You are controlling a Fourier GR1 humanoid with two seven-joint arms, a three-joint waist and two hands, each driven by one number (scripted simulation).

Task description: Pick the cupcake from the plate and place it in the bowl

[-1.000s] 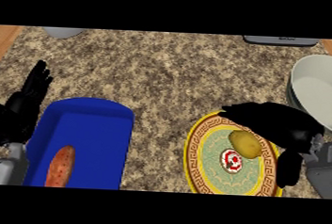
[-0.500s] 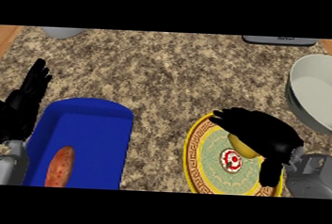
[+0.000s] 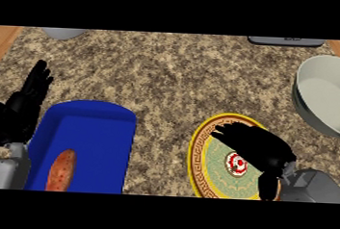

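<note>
A yellow-rimmed patterned plate [image 3: 212,162] lies on the granite counter at the lower right. My right hand [image 3: 253,145] is spread low over the plate's upper half and covers the spot where the cupcake stood; the cupcake is hidden under it. Only the plate's red and white centre mark [image 3: 236,162] shows beside the hand. The grey-white bowl [image 3: 328,101] stands at the right edge, above and to the right of the plate, with nothing in it. My left hand [image 3: 25,105] rests open at the left edge, fingers up.
A blue tray [image 3: 94,132] lies at the lower left with an orange-brown oblong food item [image 3: 62,169] in it. A grey round object [image 3: 62,33] and a dark flat object [image 3: 286,41] sit at the counter's far edge.
My right hand has come from the bowl's side leftward and down over the plate, and now covers the cupcake that showed before. The left hand has stayed still.
</note>
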